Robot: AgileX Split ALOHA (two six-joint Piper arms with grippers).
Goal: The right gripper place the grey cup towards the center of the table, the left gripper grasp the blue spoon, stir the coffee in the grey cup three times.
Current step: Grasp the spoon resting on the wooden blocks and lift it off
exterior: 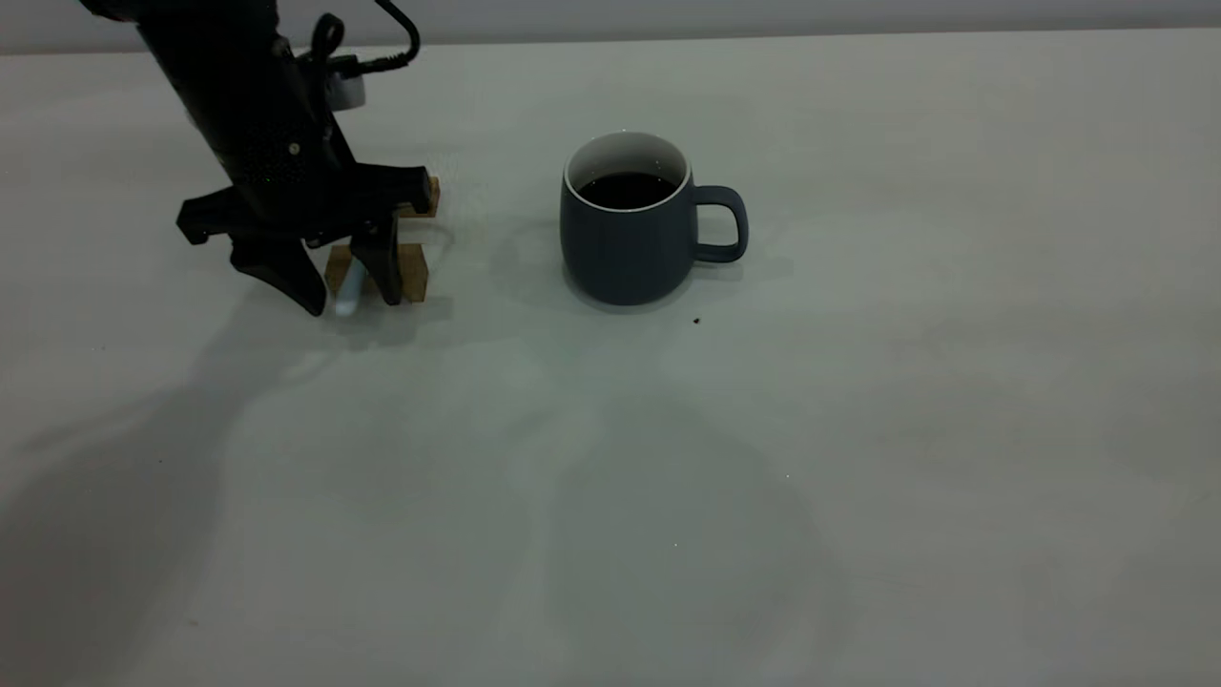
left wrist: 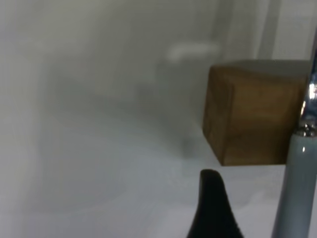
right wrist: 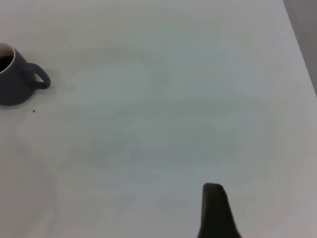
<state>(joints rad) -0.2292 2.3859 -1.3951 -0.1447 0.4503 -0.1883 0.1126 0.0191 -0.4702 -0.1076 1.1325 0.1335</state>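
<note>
The grey cup (exterior: 625,239) stands upright near the middle of the table (exterior: 858,429), handle to the right, with dark coffee (exterior: 625,189) inside. It also appears far off in the right wrist view, cup (right wrist: 15,82). My left gripper (exterior: 351,303) is open and lowered at the left, a finger on each side of the blue spoon (exterior: 348,294). The spoon's pale handle (left wrist: 296,193) runs up to a metal neck beside my black finger (left wrist: 214,208). The right gripper is out of the exterior view; only one dark finger (right wrist: 216,213) shows, over bare table.
Two small wooden blocks (exterior: 412,272) (exterior: 426,196) sit under and behind the left gripper, the near block (left wrist: 247,114) close to the spoon. A tiny dark speck (exterior: 696,321) lies by the cup. The table's right edge (right wrist: 299,44) shows in the right wrist view.
</note>
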